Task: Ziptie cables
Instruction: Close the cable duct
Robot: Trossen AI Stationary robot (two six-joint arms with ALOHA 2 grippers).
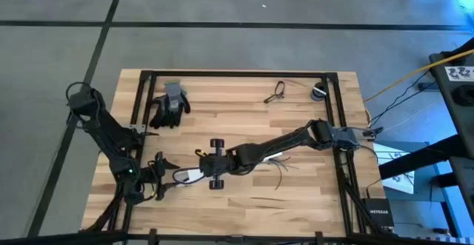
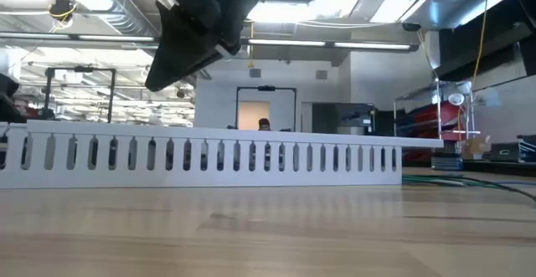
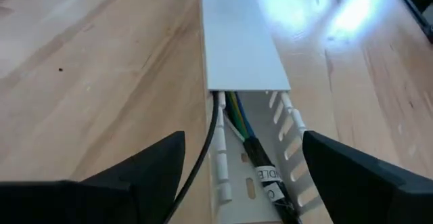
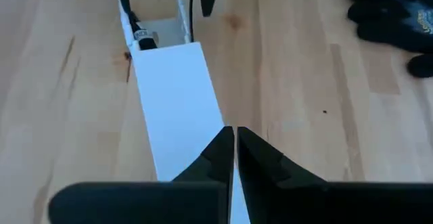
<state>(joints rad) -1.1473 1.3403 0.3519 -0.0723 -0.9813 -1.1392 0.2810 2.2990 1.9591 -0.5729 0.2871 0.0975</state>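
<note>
A white slotted cable duct [image 1: 189, 175] lies on the wooden table between my two grippers; its slotted side [image 2: 209, 153] shows in the low view. The cables [image 3: 233, 116] run inside it under a white cover [image 3: 237, 34]. Loose dark strands [image 1: 281, 167] splay out beneath my right arm. My left gripper [image 3: 243, 139] is open, one finger on each side of the duct's uncovered end, touching nothing that I can see. My right gripper [image 4: 234, 130] is shut, its tips over the cover [image 4: 176, 102]. My right gripper's shut fingertips [image 4: 223, 143] stand over the white cover of the duct, slanting down from above and pointing along its length. I cannot tell whether they touch the cover.
A black glove [image 1: 170, 104] lies at the far left of the table. A thin dark wire loop [image 1: 275, 91] and a small round roll [image 1: 318, 91] lie near the far edge. A black frame [image 1: 237, 73] borders the table. Bare wood lies between the far edge and the arms.
</note>
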